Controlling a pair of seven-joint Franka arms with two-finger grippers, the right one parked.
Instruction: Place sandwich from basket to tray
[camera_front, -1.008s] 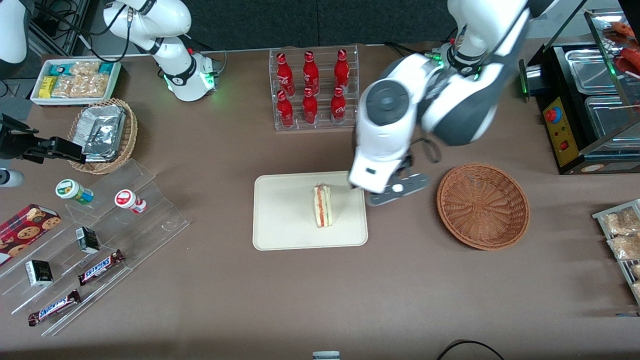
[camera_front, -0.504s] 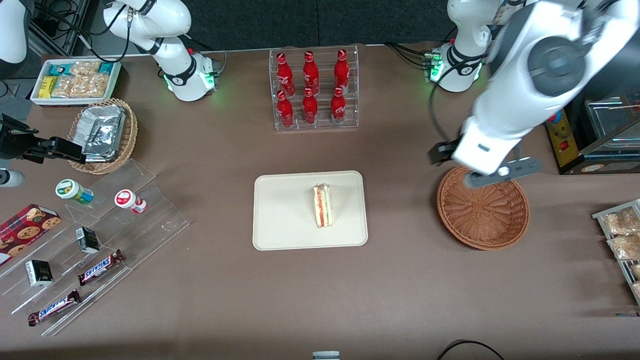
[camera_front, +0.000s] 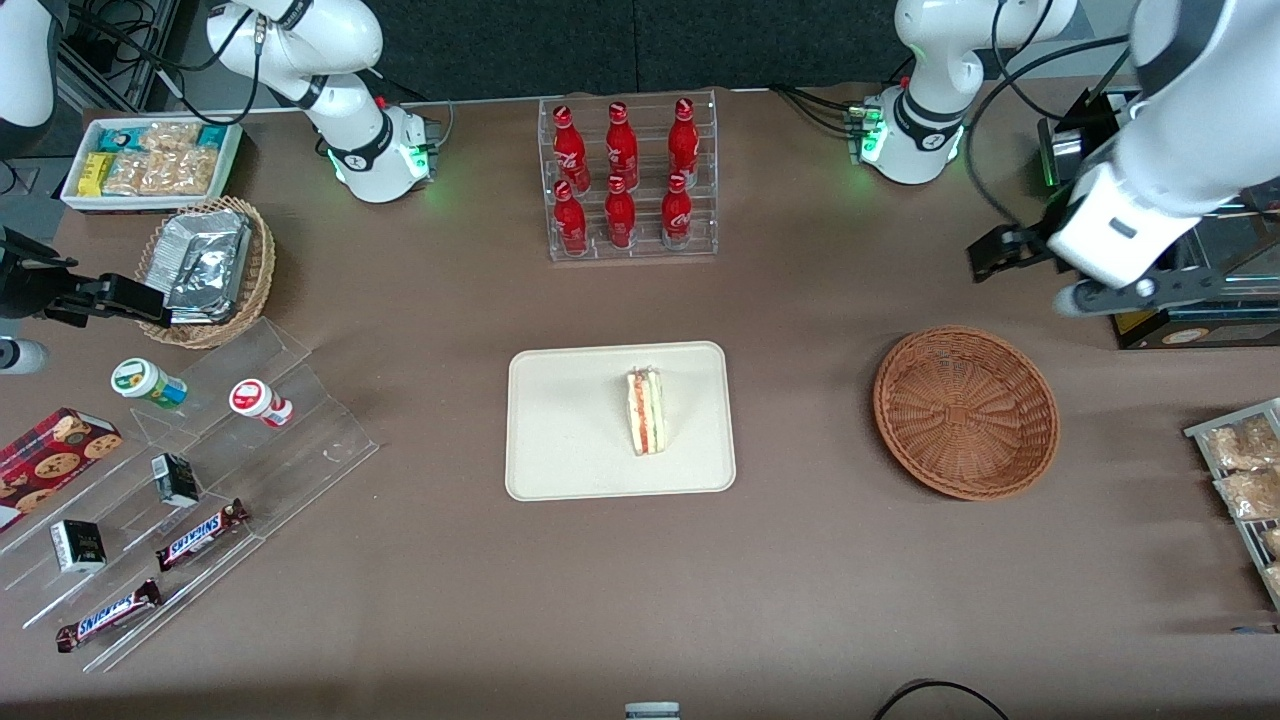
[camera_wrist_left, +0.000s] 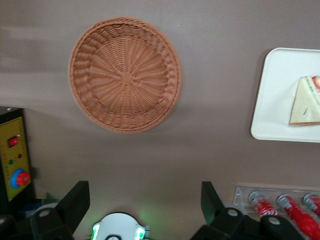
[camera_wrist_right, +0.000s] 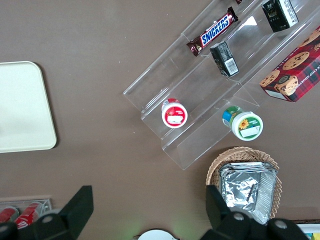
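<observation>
The sandwich stands on its edge on the cream tray, nothing touching it. Nothing lies in the reddish-brown basket, which sits beside the tray toward the working arm's end. My left gripper hangs high above the table, farther from the front camera than the basket and close to the black machine. It is open: both dark fingers stand wide apart with only bare table between them.
A rack of red bottles stands farther from the front camera than the tray. A black machine with a yellow panel and snack packets sit at the working arm's end. Clear display steps and a foil-filled wicker basket lie toward the parked arm's end.
The left gripper has left the tray's edge, passed over the basket and risen toward the working arm's end of the table. The sandwich stays on the tray.
</observation>
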